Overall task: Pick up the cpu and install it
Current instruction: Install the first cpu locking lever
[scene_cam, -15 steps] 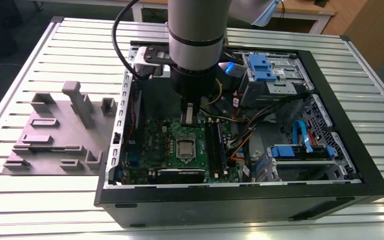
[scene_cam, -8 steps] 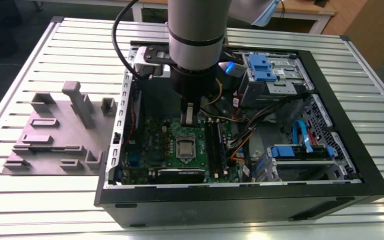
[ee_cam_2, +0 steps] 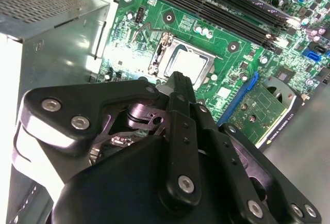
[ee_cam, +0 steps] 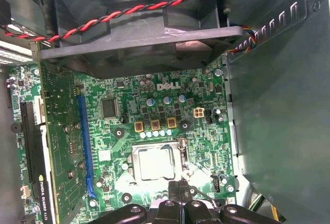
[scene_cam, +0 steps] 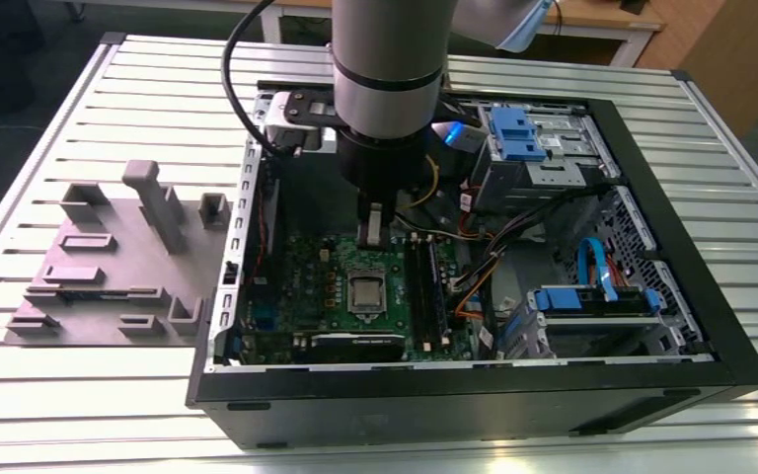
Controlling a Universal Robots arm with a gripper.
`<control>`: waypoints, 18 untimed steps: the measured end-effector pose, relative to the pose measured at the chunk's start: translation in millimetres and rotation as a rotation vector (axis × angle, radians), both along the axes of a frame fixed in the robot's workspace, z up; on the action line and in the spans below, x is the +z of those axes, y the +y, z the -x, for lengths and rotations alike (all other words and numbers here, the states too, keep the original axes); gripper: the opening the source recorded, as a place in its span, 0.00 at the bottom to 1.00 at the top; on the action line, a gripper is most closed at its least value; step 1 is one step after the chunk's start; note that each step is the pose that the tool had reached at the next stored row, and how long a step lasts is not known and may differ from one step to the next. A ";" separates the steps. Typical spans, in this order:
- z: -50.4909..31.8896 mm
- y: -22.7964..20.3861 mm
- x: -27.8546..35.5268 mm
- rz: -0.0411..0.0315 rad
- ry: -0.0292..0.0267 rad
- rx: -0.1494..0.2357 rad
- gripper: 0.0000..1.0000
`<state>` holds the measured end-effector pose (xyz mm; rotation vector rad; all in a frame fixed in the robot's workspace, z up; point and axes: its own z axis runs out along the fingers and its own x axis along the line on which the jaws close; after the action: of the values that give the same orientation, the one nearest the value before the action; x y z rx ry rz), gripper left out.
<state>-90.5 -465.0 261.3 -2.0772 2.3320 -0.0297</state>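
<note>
First wrist view shows the cpu (ee_cam: 156, 162) lying in its socket (ee_cam: 133, 163) just below your gripper (ee_cam: 178, 190), whose fingers look closed and empty, so lift straight without touching it.

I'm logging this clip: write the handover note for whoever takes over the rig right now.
Gripper: fingers together, carrying nothing, poised just above the motherboard inside the open black case.
The cpu: lies flat in the metal-framed socket, silvery top up.
Done: cpu appears placed in its socket.
Left: whether it is fully seated or latched can't be judged from these views.
</note>
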 end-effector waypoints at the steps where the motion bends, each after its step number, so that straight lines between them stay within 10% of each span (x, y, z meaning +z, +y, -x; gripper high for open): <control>1: -0.7 1.2 -0.3 0.0000 0.0000 0.000 0.10; 12: -4.0 13.4 -1.0 -0.0019 0.0000 0.000 0.10; 15: -4.0 14.6 -1.1 -0.0228 -0.0001 0.000 0.10; 18: -4.0 14.6 -1.1 -0.0638 0.0001 0.000 0.10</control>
<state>-86.5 -450.4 260.2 -2.0478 2.3012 0.0442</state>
